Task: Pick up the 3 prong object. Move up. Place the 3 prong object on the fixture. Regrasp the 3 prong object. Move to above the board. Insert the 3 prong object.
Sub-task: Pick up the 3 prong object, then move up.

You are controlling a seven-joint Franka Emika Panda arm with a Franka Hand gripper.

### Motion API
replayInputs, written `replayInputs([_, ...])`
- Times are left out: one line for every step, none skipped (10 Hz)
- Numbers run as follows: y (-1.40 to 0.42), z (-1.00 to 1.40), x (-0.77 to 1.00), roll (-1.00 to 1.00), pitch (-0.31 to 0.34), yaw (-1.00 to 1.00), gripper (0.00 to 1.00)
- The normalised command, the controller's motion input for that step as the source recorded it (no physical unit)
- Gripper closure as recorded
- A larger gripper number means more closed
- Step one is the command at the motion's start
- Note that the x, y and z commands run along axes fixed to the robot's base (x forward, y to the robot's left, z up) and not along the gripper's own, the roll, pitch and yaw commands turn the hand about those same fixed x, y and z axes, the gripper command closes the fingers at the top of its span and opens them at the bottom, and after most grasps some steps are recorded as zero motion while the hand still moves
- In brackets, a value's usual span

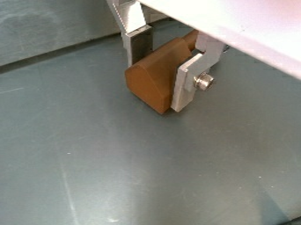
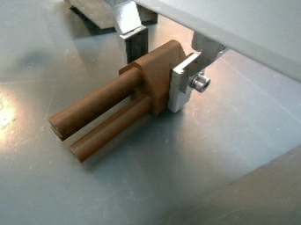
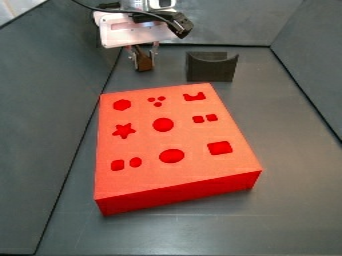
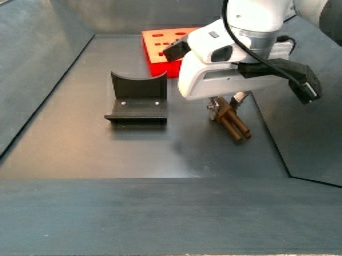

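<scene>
Already the gripper (image 2: 165, 66) is clamped on the 3 prong object (image 2: 112, 110): in both wrist views the silver finger plates press its brown block end from either side, and the prongs run out past the pads as parallel round rods. In a side view the 3 prong object (image 4: 234, 120) lies low over the grey floor, seemingly resting on it, though contact cannot be confirmed, near that floor's side wall. Its long axis lies roughly flat along the floor, crosswise to the fingers.

What the coming move turns on, I judge, is the way to the fixture (image 4: 135, 100). It stands well apart from the piece, out toward the opposite side wall, notch upward and unoccupied. The board (image 3: 170, 140) lies just beyond both, its three small holes (image 3: 155, 100) toward the fixture's end. A straight lift, then a sideways carry to the notch, looks the natural path.
</scene>
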Motion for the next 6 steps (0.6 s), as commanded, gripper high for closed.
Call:
replayInputs([0.0, 0.0, 0.0, 0.0, 0.0, 0.0, 1.0])
replayInputs([0.0, 0.0, 0.0, 0.0, 0.0, 0.0, 1.0])
replayInputs([0.0, 0.0, 0.0, 0.0, 0.0, 0.0, 1.0])
replayInputs([0.0, 0.83, 0.0, 0.0, 0.0, 0.0, 1.0])
replayInputs([0.01, 0.8, -0.05, 0.0, 0.024, 0.03, 1.0])
replayInputs([0.0, 0.71, -0.06, -0.02, 0.047, 0.04, 1.0])
